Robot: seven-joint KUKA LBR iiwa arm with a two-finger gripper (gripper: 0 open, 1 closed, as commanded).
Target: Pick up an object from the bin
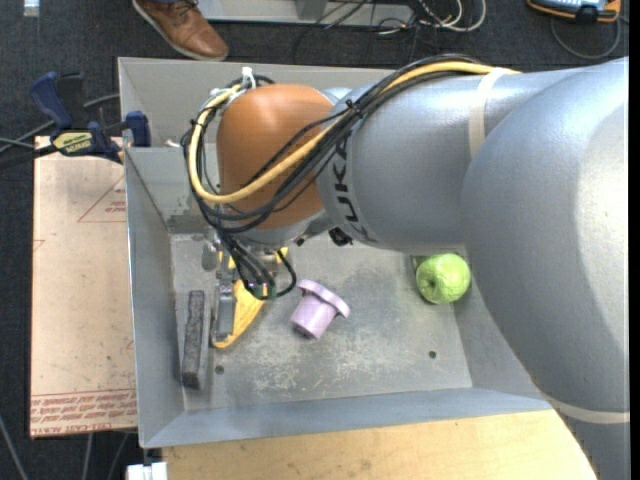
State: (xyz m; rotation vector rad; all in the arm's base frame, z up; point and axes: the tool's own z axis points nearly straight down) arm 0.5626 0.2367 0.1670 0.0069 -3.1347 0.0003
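You are looking at the grey arm [480, 168], which is reaching in from the right and covering the upper half of the bin [380, 353]. Its orange wrist cover [265, 153] is hanging over the bin's left part, with yellow and black cables [330, 133] looping round it.

Below the cover, the gripper [226, 293] is pointing down at the left of the bin floor. You cannot tell whether the claw is open or closed, because the wrist and cables are hiding most of it.

A long dark grey bar [191, 336] is lying near the left wall, just beside the gripper. A yellow curved thing [245, 318], possibly a banana, is lying directly under the gripper, partly hidden by it; the gripper is standing over this thing. You cannot tell whether they are touching.

A green apple [442, 278] is resting to the right, at the edge of the arm. A lilac flanged cup [318, 309] is lying tilted just right of the yellow thing.
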